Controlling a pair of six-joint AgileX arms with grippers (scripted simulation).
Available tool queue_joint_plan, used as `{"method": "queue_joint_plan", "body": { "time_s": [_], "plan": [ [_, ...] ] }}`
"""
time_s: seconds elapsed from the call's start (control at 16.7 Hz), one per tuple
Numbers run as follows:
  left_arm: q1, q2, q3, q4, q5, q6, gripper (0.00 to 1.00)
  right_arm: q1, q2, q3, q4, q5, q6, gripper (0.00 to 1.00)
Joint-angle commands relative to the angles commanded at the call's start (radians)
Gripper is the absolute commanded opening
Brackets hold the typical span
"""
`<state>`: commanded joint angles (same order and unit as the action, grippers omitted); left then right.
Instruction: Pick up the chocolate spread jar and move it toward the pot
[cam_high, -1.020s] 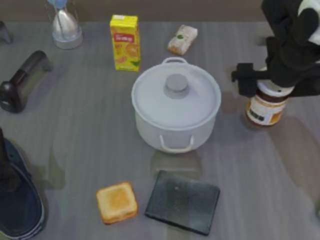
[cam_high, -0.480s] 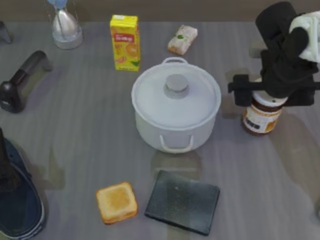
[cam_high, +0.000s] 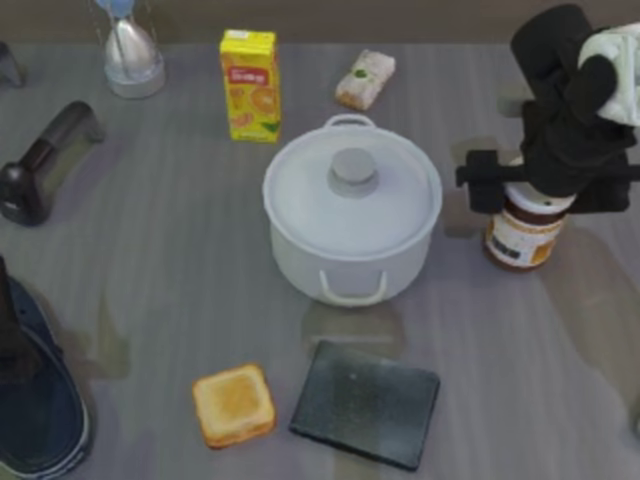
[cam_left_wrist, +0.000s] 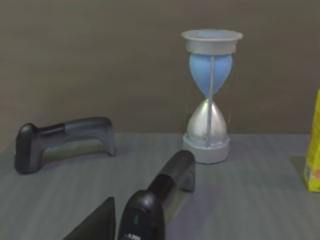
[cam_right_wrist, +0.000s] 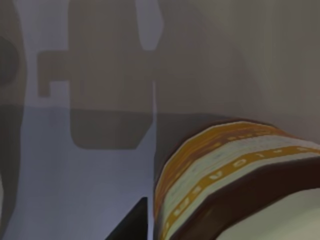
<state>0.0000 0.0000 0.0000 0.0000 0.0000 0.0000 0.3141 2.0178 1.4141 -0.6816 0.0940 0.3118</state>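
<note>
Black fingers of the right gripper pinch the chocolate spread jar by its top, right of the pot with a gap between. It looks like the carry step; next comes a steady slide left, stopping short of the pot's wall. The left arm sits parked at the table's left edge, gripper mostly out of sight.

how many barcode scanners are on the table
2: one barcode scanner lies at the table's left side, another barcode scanner at the far left corner, mostly cut off in the top view.
</note>
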Motion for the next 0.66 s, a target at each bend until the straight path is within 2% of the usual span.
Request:
{"method": "queue_joint_plan", "body": {
  "time_s": [0.3, 0.66],
  "plan": [
    [0.000, 0.000, 0.000, 0.000, 0.000, 0.000, 1.00, 0.000, 0.000, 0.000, 0.000, 0.000, 0.000, 0.98],
    [0.000, 0.000, 0.000, 0.000, 0.000, 0.000, 1.00, 0.000, 0.000, 0.000, 0.000, 0.000, 0.000, 1.00]
  ]
}}
